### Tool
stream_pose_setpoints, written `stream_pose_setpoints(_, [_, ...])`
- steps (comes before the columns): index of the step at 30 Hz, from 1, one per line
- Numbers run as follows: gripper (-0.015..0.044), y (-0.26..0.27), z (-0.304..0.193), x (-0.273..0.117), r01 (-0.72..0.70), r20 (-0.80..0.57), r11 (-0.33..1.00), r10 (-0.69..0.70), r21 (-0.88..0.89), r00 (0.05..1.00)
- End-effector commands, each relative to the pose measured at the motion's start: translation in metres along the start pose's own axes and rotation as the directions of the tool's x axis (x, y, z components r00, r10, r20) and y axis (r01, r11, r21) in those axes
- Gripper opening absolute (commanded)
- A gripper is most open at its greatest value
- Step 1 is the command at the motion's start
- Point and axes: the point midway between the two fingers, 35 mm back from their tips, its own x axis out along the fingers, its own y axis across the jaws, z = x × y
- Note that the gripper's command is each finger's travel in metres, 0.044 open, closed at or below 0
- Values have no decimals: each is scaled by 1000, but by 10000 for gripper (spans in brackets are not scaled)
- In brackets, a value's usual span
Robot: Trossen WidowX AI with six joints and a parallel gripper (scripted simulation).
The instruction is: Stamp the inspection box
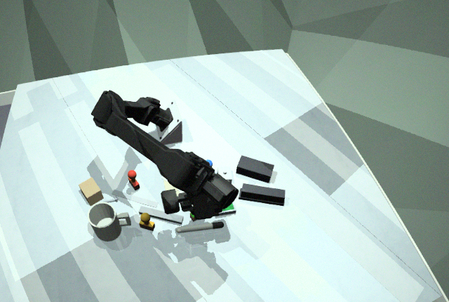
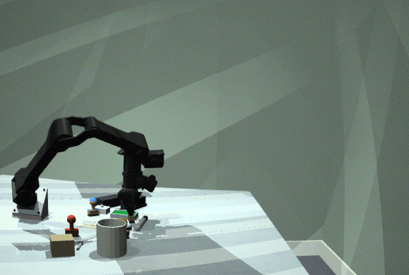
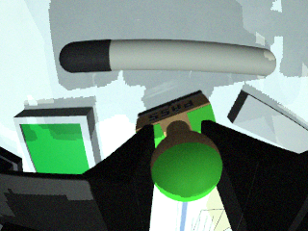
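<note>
My gripper (image 2: 131, 212) (image 3: 177, 131) is shut on the PASS stamp (image 1: 192, 215) (image 2: 131, 219) (image 3: 187, 168), with a black finger on each side below its green knob. The stamp is upright, its PASS label showing on the base's side; whether its base touches the bench cannot be told. The green ink pad (image 1: 228, 207) (image 2: 119, 212) (image 3: 58, 149) lies open, to the left of the gripper in the wrist view. The card (image 3: 166, 212), white with a blue line, shows partly behind the knob in the wrist view. Its inspection box is not clearly visible.
A grey marker (image 1: 199, 227) (image 3: 183, 57) lies close by. A yellow stamp (image 1: 146, 221), red stamp (image 1: 133, 180), mug (image 1: 104, 222) and tan block (image 1: 90, 191) stand to one side. A blue stamp (image 2: 92, 207) and two black blocks (image 1: 255, 168) (image 1: 262, 194) are beyond.
</note>
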Motion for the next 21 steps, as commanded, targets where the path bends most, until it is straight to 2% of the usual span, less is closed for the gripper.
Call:
stream_pose_setpoints(1, [0,1,1,-3,-5,0,1000,5,7,1000])
stream_pose_setpoints(21, [0,1,1,-13,-6,0,1000,6,7,1000])
